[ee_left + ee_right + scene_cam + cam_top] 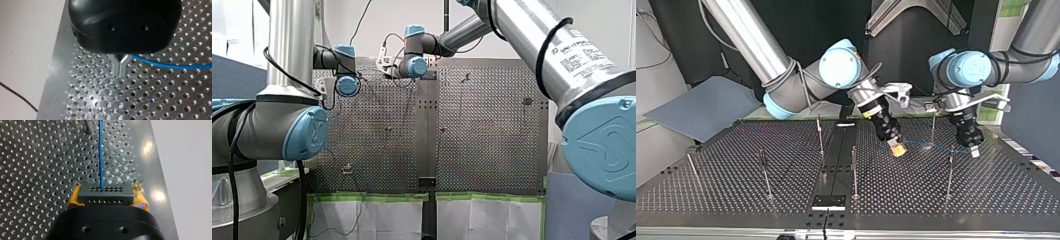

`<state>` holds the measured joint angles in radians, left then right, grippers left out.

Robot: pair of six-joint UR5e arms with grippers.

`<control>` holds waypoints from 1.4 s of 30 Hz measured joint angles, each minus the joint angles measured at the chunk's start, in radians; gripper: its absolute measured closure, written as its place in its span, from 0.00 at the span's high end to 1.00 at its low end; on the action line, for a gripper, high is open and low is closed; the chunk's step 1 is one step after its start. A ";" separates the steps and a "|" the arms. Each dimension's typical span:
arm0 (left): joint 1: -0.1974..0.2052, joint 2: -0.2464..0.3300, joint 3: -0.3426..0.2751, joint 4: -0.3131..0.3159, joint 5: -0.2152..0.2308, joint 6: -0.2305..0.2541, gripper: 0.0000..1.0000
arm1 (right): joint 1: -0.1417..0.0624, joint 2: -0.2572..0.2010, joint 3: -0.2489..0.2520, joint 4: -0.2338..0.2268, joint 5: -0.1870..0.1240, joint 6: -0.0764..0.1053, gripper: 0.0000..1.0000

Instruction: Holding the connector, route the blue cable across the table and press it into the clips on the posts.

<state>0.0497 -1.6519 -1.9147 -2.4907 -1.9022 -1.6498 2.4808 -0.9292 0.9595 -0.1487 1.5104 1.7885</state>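
In the right wrist view my right gripper (107, 186) is shut, its yellow pads (74, 195) clamping a black connector (106, 196). The blue cable (100, 152) runs straight ahead from the connector, past a thin post (87, 126). In the top view this gripper (897, 149) hangs low over the table's middle, and the cable (921, 146) stretches from it toward my left gripper (975, 150) at the view's right. In the left wrist view the metal fingers (117, 67) are pressed together just above the plate, and the cable (170, 65) meets them at their root.
Several thin clip posts stand on the perforated table (986, 200), among them one (854, 170) near the middle, one (949, 175) near my left gripper and one (933, 125) behind the cable. A grey sheet (701, 107) lies off the table at the top view's left.
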 joint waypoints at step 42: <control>-0.058 0.069 -0.064 -0.029 -0.057 -0.051 0.00 | -0.001 -0.029 0.036 0.116 -0.004 0.000 0.00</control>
<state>-0.0078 -1.5834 -1.9789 -2.5196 -1.9588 -1.7004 2.4802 -0.9586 0.9954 -0.0322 1.5067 1.7882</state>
